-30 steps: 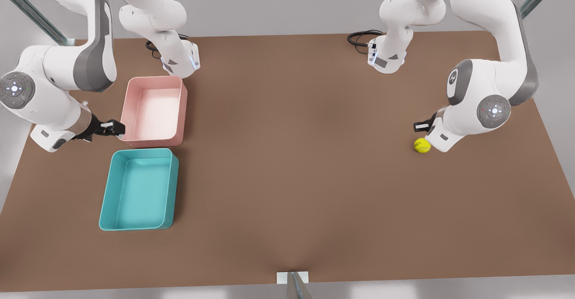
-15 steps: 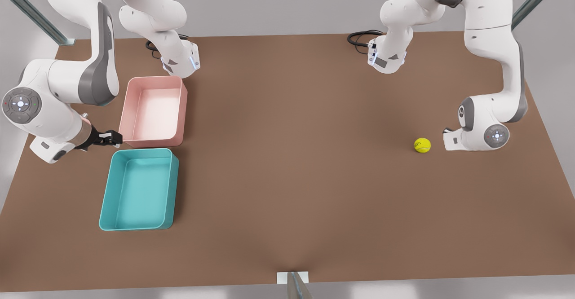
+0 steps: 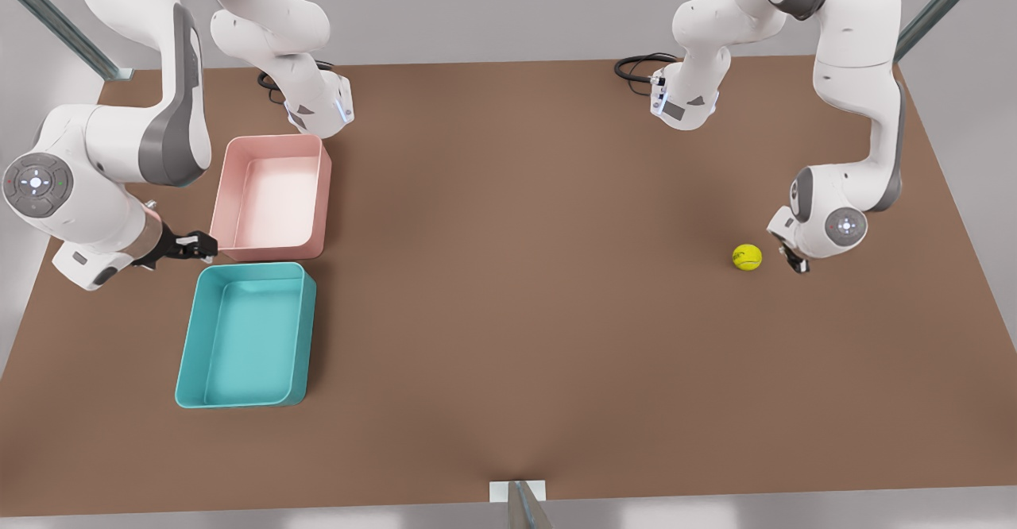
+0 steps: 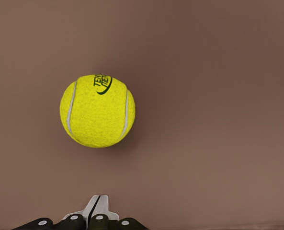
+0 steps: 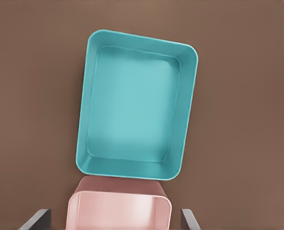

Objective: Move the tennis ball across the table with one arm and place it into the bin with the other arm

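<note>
The yellow-green tennis ball (image 3: 747,256) rests on the brown table at the front view's right. It lies close ahead of the shut left gripper (image 4: 97,207), and the ball (image 4: 97,111) is not touching it. In the front view the left gripper (image 3: 795,264) hangs low just right of the ball. The teal bin (image 3: 246,338) stands empty at the front view's left. My right gripper (image 3: 199,245) hovers open by the bin's far corner, next to the pink tub. From the right wrist the bin (image 5: 132,105) lies below, between the spread fingers.
An empty pink tub (image 3: 274,195) stands just behind the teal bin, almost touching it; the pink tub (image 5: 118,211) sits under the right gripper (image 5: 113,218). Both arm bases and black cables are at the table's far edge. Bare table spans the middle.
The left arm's wrist swung round and down, taking its gripper from behind the ball to its right side. The right gripper slid slightly toward the teal bin. The ball stayed put.
</note>
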Motion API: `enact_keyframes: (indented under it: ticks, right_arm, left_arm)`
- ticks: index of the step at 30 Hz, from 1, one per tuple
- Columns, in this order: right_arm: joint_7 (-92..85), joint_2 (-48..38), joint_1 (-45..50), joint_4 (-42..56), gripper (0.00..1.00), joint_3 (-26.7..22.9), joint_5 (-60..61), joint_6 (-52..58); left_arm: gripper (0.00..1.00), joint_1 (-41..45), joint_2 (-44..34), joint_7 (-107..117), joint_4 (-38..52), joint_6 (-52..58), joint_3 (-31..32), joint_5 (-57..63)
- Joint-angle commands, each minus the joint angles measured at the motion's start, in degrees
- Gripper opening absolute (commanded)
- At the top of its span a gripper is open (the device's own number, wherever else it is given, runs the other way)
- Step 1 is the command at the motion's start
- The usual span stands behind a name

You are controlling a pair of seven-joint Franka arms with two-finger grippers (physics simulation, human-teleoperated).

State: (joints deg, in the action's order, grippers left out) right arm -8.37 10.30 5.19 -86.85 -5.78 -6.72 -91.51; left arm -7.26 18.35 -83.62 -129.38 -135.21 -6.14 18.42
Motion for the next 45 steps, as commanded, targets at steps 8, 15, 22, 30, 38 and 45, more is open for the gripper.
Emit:
enact_keyframes:
  ticks: [8, 15, 22, 30, 38, 45]
  right_arm:
    - [-0.86, 1.83, 0.70, 2.21, 1.00, 0.33, -0.58, 0.37]
    - [-0.86, 2.71, 0.88, 2.74, 1.00, 0.33, -0.31, 0.46]
    - [-0.95, 3.06, 0.79, 2.74, 1.00, 0.24, -0.31, 0.46]
    - [-0.86, 3.15, 0.79, 2.74, 1.00, 0.24, -0.49, 0.55]
    - [-0.51, 7.01, 4.13, 3.53, 1.00, 0.33, 4.16, 0.46]
    - [22.43, 16.95, 19.42, 11.00, 1.00, 0.42, 7.25, -3.76]
  left_arm:
    - [0.21, 0.40, 2.39, -16.58, -1.22, -4.71, -0.02, 0.48]
    - [0.21, 0.66, 2.92, -15.70, -1.22, -6.03, -0.02, 0.48]
    - [0.21, 7.43, 3.54, -1.73, -1.49, -6.03, 0.07, 0.04]
    - [0.21, 15.08, -1.74, 72.13, 0.36, -2.78, 20.73, -20.26]
    - [1.00, 14.29, -3.84, 101.03, 53.88, 58.83, 0.95, -23.61]
    - [1.00, 14.29, -1.30, 87.13, 55.91, 60.68, 2.01, -20.35]
